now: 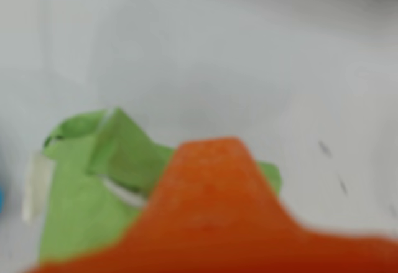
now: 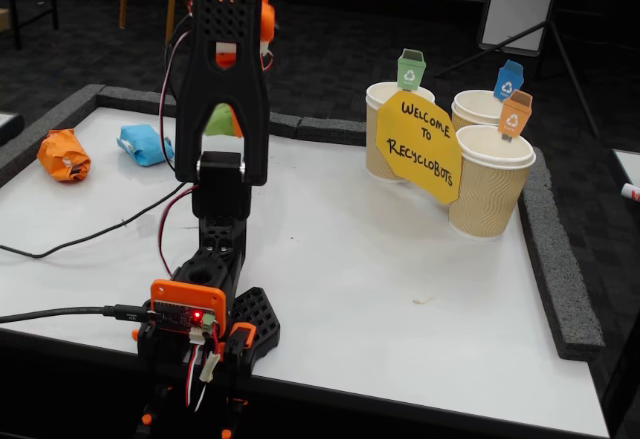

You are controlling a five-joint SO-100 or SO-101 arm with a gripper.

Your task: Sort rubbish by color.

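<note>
Wrist view. You see the green paper wad point(image 1: 93, 192) at about 8 o'clock in the picture, lying on the white table point(image 1: 249, 68), with a blurred orange part of the arm point(image 1: 217, 223) crossing in front of it from 6 o'clock. A sliver of blue shows at the 9 o'clock edge, too small to identify. The whole picture is out of focus. Whether the jaws are spread, closed, or touching the wad cannot be told from either view.

Fixed view. You see the black arm point(image 2: 222, 89) rising from its base at 7 o'clock, folded over toward the far edge of the table point(image 2: 380, 259). A patch of the green paper wad point(image 2: 220, 119) shows through the arm's frame, near the far table edge; the jaws themselves are hidden behind the arm. The orange paper wad point(image 2: 64, 154) lies at 9 o'clock near the left border, and the light blue paper wad point(image 2: 145, 144) sits just beside it, toward the arm. At 2 o'clock stand three tan paper cups point(image 2: 490, 184), each with a small bin-shaped tag: green point(image 2: 411, 69), blue point(image 2: 509, 79) and orange point(image 2: 515, 114). A yellow sign point(image 2: 420, 149) leans against the cups.
</note>
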